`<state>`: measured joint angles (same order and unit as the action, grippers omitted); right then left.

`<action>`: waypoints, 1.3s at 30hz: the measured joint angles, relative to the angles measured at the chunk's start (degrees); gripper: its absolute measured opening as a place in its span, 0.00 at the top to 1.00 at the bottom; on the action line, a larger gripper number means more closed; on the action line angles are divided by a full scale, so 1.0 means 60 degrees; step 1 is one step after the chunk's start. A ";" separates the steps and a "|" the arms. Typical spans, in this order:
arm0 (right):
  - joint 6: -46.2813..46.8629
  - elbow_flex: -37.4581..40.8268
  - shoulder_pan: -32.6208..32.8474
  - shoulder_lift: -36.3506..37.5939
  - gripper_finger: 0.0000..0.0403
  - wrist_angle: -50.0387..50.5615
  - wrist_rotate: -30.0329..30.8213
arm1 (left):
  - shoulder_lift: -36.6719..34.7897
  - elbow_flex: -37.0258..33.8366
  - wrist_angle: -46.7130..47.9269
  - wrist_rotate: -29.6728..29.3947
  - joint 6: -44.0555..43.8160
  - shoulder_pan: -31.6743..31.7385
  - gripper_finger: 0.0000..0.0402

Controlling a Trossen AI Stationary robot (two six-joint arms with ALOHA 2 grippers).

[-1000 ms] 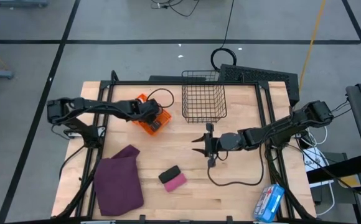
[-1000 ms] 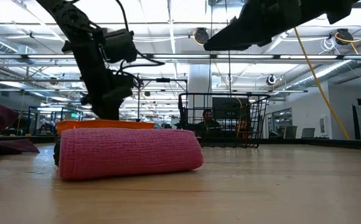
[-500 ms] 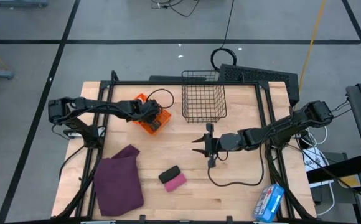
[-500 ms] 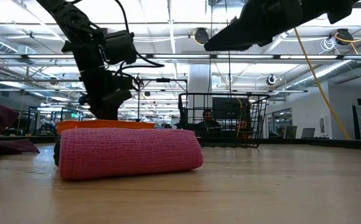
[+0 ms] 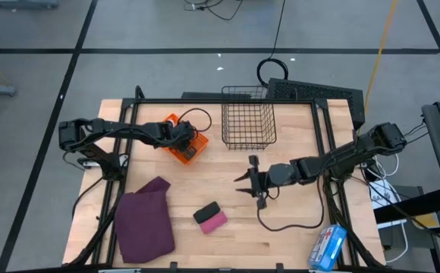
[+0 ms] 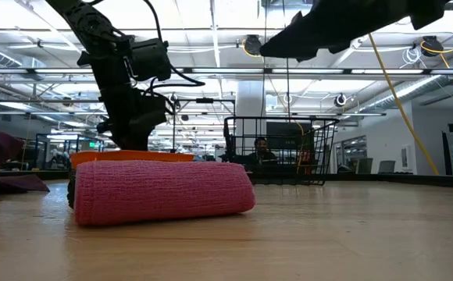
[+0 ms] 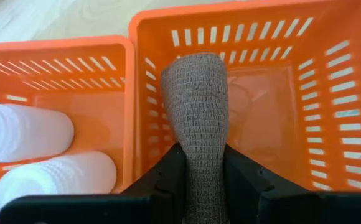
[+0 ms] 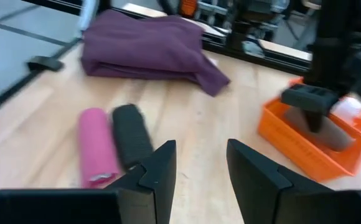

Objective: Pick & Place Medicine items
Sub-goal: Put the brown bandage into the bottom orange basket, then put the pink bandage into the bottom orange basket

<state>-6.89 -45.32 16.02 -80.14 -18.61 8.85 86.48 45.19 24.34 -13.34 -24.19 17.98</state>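
Two white bottles (image 7: pixel 28 149) (orange tray (image 7: pixel 243 22))

Wooden table (image 5: pixel 296 227): orange tray (image 5: pixel 176 154), wire basket (image 5: pixel 247 125), cloth (image 5: pixel 143 220)

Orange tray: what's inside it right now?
The orange tray has two compartments. One holds a brown bandage roll, clamped by the left gripper. The other holds two white bottles; its far end is out of frame.
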 joint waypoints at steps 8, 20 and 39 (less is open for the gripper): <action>0.0336 0.0000 0.0379 -0.0007 0.63 -0.0051 -0.0530 | 0.0000 0.0000 -0.0004 0.0185 -0.0278 0.0000 0.79; 0.0539 0.0000 0.0796 -0.0007 0.46 -0.0069 -0.0510 | 0.0000 -0.0004 -0.0095 0.0918 -0.1016 0.0000 0.56; 0.1206 0.0808 0.1033 -0.1415 0.46 -0.2588 -0.0526 | -0.1027 0.2078 0.0967 0.0987 -0.0514 -0.0461 0.15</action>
<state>0.35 -40.47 22.22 -88.63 -34.14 5.69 80.32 57.66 30.14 -7.42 -27.27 15.21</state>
